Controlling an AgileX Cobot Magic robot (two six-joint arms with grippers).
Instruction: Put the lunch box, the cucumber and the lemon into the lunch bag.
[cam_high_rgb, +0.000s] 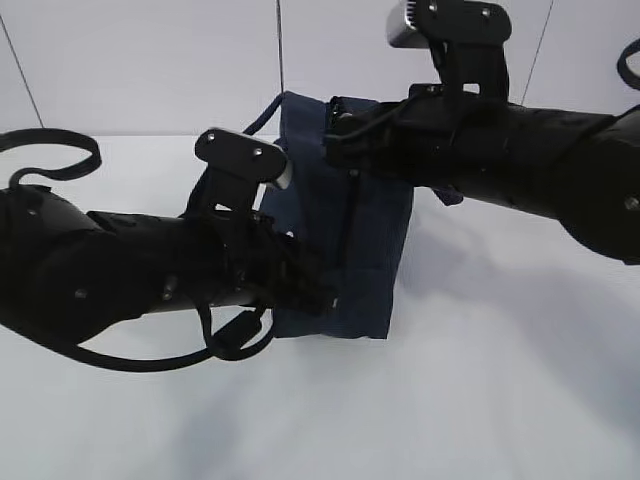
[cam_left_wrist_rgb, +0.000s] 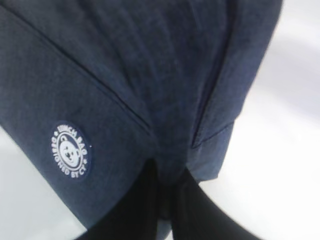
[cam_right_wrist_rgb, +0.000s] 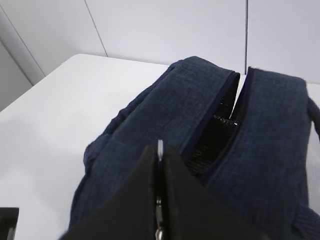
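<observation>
Zipper step: right hand (cam_right_wrist_rgb: 159, 165) clamps the silver pull on the part-open lunch bag (cam_high_rgb: 345, 225); left hand (cam_left_wrist_rgb: 167, 200) pinches its fabric. Next: steady pull along the zip track, left bracing.

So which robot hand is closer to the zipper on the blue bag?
Right. The right gripper is at the zipper, pinching something silvery. The left gripper pinches the lunch bag low on its side.

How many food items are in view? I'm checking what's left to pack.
0. No cucumber, lemon or lunch box shows on the table; any could be inside the lunch bag or hidden behind the arms.
</observation>
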